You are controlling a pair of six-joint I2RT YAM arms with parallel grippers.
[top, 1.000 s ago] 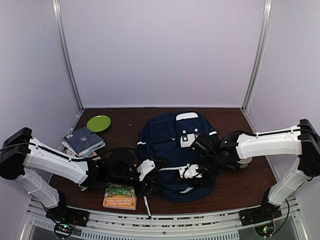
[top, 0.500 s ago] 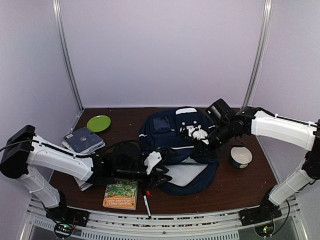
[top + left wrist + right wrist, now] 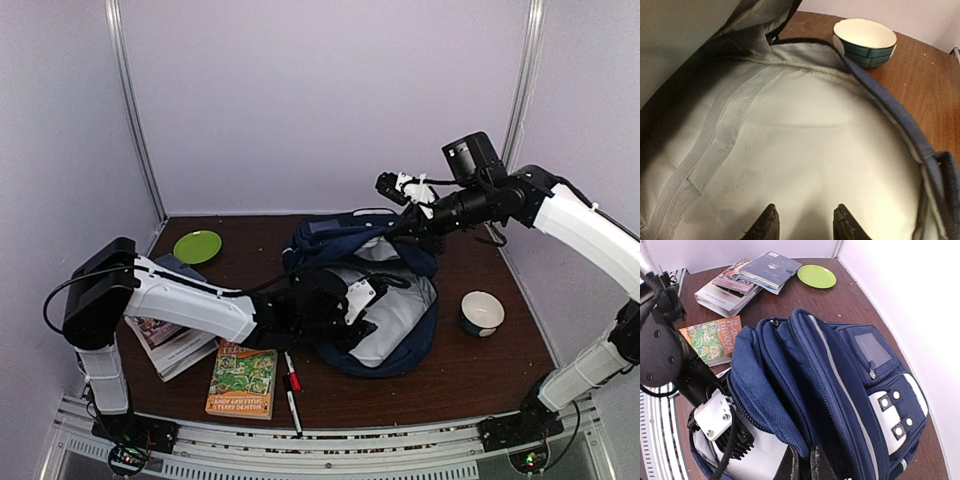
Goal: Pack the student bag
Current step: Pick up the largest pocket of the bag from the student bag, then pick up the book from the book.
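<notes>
Student bag (image 3: 390, 330) open | left tool (image 3: 805, 216) apart, half-hidden inside | right tool (image 3: 804, 463) clamped on it

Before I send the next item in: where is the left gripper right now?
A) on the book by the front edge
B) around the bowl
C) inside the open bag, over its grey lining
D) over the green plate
C: in the left wrist view the left gripper, jaws apart, hangs over the pale lining of the student bag, whose flap the right gripper pinches up.
</notes>
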